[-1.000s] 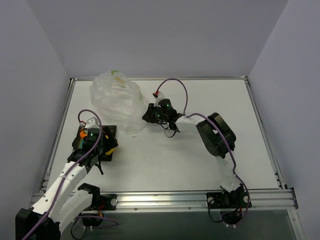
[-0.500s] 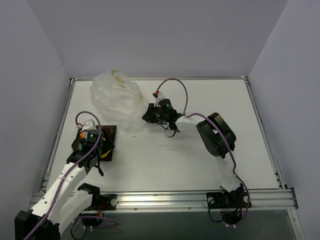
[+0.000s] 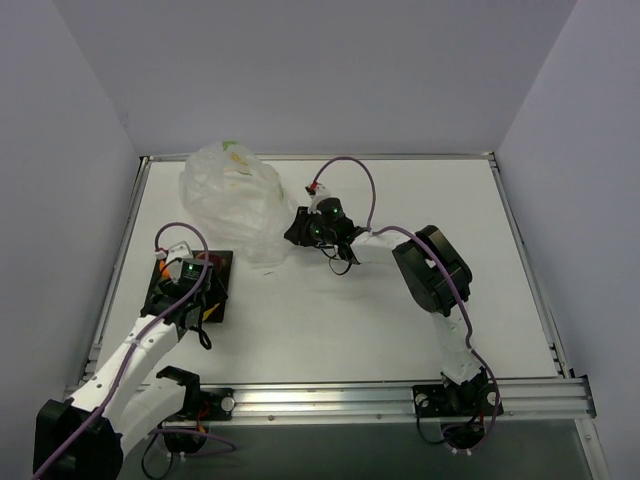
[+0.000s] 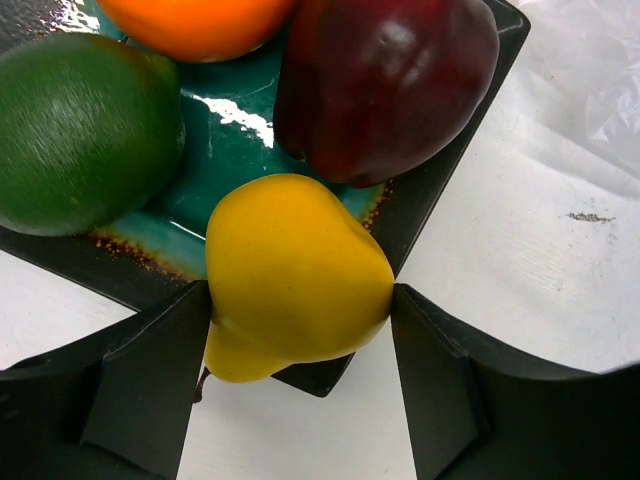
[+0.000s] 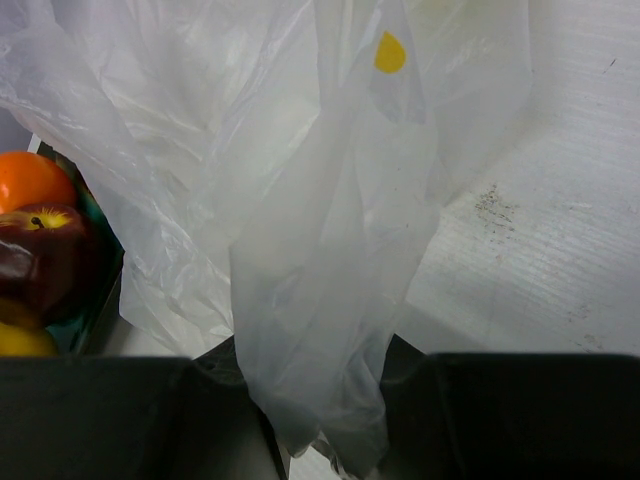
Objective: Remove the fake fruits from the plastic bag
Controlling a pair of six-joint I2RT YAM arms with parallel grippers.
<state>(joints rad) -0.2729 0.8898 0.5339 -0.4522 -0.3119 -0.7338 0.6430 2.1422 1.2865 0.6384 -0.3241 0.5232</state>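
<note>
My left gripper is shut on the yellow pear, which lies over the near corner of the green tray. On the tray lie the green fruit, the orange fruit and the dark red fruit. In the top view the left gripper hangs over the tray. My right gripper is shut on a fold of the plastic bag and holds it up. The bag stands crumpled left of the right gripper.
The tray stands just left of the bag; in the right wrist view its rim shows with the orange fruit and the dark red fruit. Grey walls enclose the white table. A metal rail runs along the near edge.
My left arm has shifted slightly over the tray and now covers the fruits in the top view. The right arm and the bag have not moved.
</note>
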